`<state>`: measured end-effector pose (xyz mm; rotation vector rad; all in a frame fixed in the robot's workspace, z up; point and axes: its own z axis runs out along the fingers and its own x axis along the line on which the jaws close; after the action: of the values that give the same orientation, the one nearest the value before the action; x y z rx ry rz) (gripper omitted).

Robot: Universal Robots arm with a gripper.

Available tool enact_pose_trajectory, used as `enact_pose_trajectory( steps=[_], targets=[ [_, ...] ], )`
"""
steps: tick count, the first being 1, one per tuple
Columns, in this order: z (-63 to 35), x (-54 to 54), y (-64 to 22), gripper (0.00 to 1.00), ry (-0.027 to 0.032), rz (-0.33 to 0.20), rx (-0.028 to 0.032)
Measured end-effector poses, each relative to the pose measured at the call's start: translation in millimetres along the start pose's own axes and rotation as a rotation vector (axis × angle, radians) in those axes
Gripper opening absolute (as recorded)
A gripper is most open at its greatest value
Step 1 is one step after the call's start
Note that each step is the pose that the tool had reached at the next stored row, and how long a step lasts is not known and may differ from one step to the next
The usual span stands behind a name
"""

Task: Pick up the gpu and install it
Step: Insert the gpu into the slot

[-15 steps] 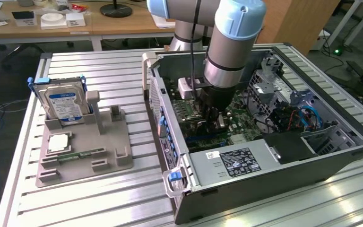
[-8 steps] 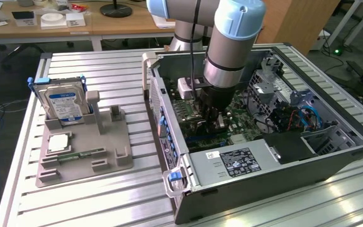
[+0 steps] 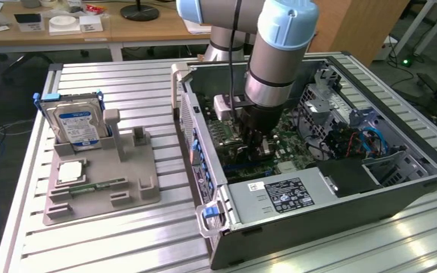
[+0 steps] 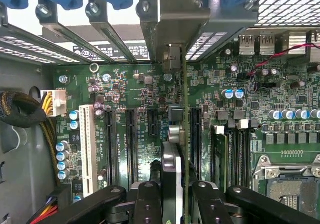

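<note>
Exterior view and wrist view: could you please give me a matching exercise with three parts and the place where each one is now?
Things:
1. gpu
2. hard drive
3. memory stick

Places:
A. standing upright in the grey holder
B. lying flat on the grey holder
C. in the gripper, over the motherboard

Pairs: 1-C, 2-A, 3-B

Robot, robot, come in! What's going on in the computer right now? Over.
Gripper down inside the case, shut on the gpu. Gpu edge-on over the motherboard, by the black slots. Hard drive in its stand outside. Nothing in the way.
</note>
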<state>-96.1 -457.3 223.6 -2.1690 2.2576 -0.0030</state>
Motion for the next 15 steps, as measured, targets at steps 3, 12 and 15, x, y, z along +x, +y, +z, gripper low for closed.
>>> enact_pose_trajectory(
  steps=[3,12,15],
  targets=[
    [1.4,0.0,0.0,0.28,-0.0001,0.0,0.0002],
    [3.2,0.0,0.0,0.28,-0.0003,0.0,0.0002],
    [3.2,0.0,0.0,0.28,-0.0003,0.0,0.0002]
  ],
)
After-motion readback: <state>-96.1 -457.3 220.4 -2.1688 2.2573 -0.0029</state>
